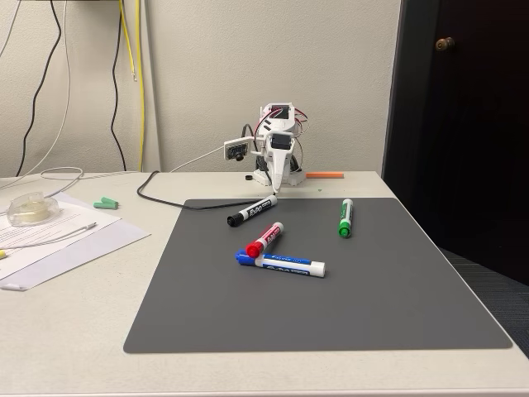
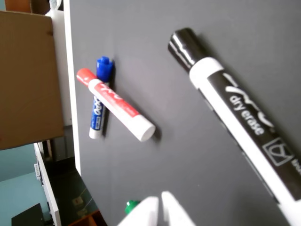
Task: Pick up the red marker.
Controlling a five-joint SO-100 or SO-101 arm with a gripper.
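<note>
Crowding risk around the red marker

Markers lie close together on the grey mat (image 1: 331, 281), so the likeliest error is a grasp that catches the wrong one. The red marker (image 1: 264, 239) rests with its cap end touching the blue marker (image 1: 281, 264), crossing over it in the wrist view; a careless close could drag both. The black marker (image 1: 252, 212) lies nearest the end effector (image 2: 160, 200), whose white fingertips (image 2: 146, 212) look nearly pressed together, pinching nothing. The green marker (image 1: 345, 217) sits well apart. In the fixed view the red marker's long axis runs diagonally, cap toward the camera and left, tail toward the arm.
</note>
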